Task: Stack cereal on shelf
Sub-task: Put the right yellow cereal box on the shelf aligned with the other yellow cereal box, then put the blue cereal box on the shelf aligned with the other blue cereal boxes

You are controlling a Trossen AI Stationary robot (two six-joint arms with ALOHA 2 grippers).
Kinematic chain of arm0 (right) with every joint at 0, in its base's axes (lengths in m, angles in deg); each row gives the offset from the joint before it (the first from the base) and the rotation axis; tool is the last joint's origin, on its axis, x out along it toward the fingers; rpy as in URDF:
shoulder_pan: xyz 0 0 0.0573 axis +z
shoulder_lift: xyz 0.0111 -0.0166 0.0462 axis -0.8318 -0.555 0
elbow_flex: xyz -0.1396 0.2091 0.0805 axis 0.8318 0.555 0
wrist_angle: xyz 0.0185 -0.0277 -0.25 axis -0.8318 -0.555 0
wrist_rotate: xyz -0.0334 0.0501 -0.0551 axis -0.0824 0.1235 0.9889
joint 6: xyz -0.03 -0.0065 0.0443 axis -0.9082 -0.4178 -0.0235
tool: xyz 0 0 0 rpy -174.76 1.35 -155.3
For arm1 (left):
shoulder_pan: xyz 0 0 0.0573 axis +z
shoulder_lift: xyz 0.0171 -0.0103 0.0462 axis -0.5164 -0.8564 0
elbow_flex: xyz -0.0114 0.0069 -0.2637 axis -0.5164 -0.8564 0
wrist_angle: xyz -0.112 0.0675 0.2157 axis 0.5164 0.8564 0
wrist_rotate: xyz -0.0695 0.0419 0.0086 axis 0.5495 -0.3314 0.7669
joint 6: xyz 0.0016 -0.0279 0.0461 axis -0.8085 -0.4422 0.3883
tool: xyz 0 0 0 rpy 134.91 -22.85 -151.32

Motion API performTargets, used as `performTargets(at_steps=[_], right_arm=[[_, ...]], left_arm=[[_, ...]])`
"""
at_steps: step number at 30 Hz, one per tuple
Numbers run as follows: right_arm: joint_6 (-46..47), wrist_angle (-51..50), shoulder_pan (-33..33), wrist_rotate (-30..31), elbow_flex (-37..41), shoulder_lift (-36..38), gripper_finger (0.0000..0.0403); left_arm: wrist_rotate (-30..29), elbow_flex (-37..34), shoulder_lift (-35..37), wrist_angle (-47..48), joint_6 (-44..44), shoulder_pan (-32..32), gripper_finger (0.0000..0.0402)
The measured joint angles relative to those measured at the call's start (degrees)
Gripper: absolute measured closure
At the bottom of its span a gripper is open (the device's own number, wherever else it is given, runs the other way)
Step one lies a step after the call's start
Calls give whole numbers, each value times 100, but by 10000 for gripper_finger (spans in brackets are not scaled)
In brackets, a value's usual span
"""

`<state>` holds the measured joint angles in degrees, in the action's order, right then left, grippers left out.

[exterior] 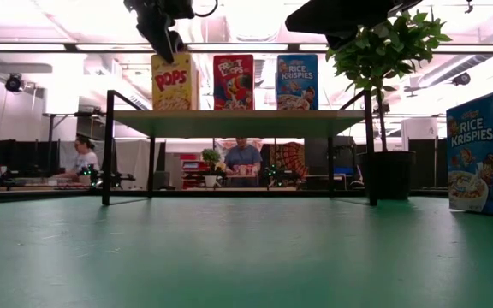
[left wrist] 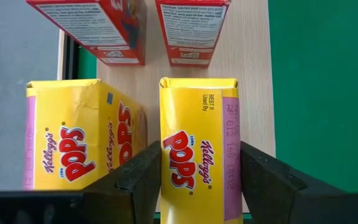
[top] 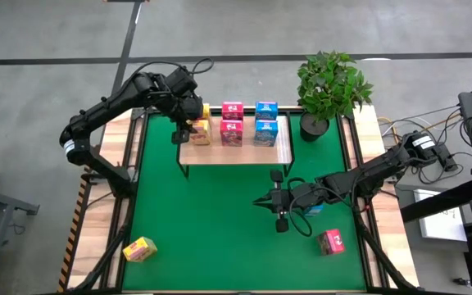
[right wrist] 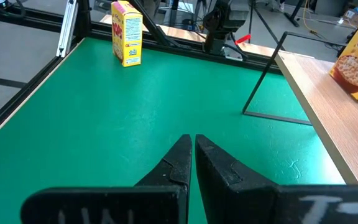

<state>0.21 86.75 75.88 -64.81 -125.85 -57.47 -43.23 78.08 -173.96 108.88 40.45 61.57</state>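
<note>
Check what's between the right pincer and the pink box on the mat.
Green mat with a loop of the arm's black cable over it, between the right pincer and the pink box, per the high view.

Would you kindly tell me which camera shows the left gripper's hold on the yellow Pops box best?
The left wrist view: the left gripper flanks the yellow Pops box on the shelf. The high view shows the arm covering it; the low view shows its front; the right wrist view shows only part of it.
</note>
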Motion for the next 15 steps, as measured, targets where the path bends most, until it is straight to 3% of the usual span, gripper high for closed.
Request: performTargets(at_steps=[15], right_arm=[[42, 0, 0, 0, 0, 0, 390]], left_arm=[[-9, 141, 169, 60, -3, -3, 200]])
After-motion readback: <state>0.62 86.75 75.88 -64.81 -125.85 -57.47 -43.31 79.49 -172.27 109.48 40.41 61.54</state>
